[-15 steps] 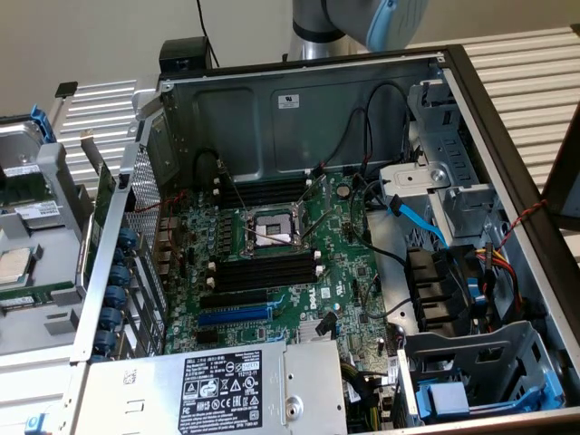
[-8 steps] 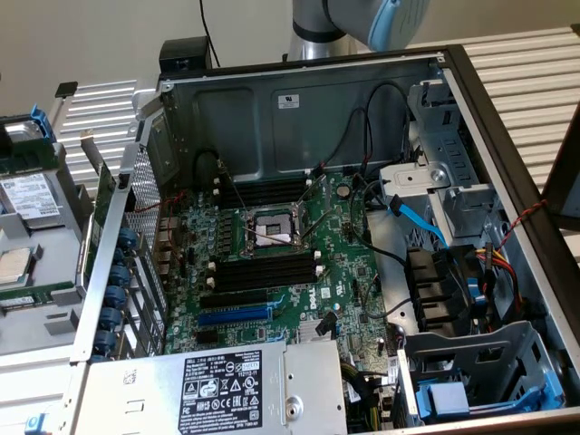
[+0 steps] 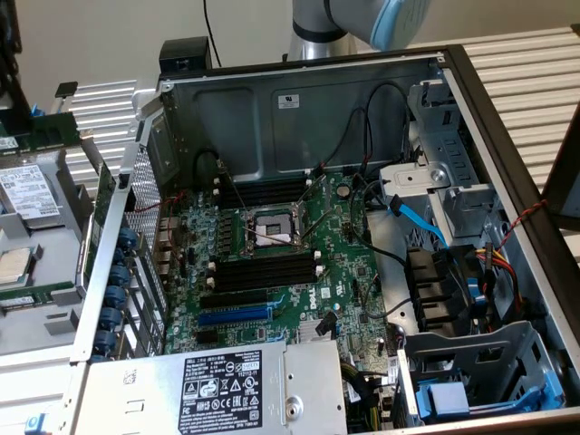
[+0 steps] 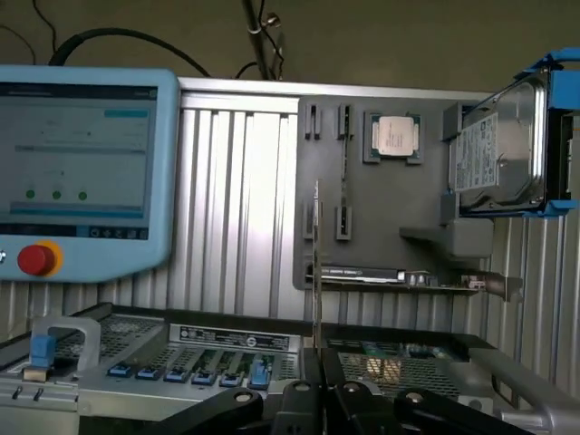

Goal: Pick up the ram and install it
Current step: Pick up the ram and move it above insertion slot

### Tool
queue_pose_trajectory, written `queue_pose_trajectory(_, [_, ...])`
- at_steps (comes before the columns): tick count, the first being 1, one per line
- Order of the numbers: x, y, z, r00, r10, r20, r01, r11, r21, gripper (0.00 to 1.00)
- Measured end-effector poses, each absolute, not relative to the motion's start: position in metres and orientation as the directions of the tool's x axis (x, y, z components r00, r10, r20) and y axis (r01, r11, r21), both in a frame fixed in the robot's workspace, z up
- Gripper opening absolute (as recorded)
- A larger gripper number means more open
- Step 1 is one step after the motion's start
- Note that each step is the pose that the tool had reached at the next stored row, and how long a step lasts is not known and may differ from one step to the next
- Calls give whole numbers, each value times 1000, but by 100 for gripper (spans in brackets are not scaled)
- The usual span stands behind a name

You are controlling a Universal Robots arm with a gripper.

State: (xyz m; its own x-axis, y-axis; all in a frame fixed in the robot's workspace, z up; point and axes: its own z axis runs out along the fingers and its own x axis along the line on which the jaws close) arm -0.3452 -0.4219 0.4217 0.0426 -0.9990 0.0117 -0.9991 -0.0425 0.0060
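Standing edge-on as a thin dark sliver, the ram (image 4: 315, 272) seems pinched in the clenched hand (image 4: 319, 361).

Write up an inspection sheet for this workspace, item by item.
Surface: ribbed metal table carrying an open computer case; its memory slots look empty.
Job's things: ram, edge-on, upright in the hand.
Clutter: hard drive and processor on a grey holder panel.
Grippers: hand shut on the ram.
Cables: blue data cable and black wires inside the case.
Surroundings: screen pendant with red button.
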Motion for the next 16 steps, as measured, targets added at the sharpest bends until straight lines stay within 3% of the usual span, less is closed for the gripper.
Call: queue_pose_trajectory(16, [-296, -424, 422, 43, -999, 4, -999, -43, 24, 13])
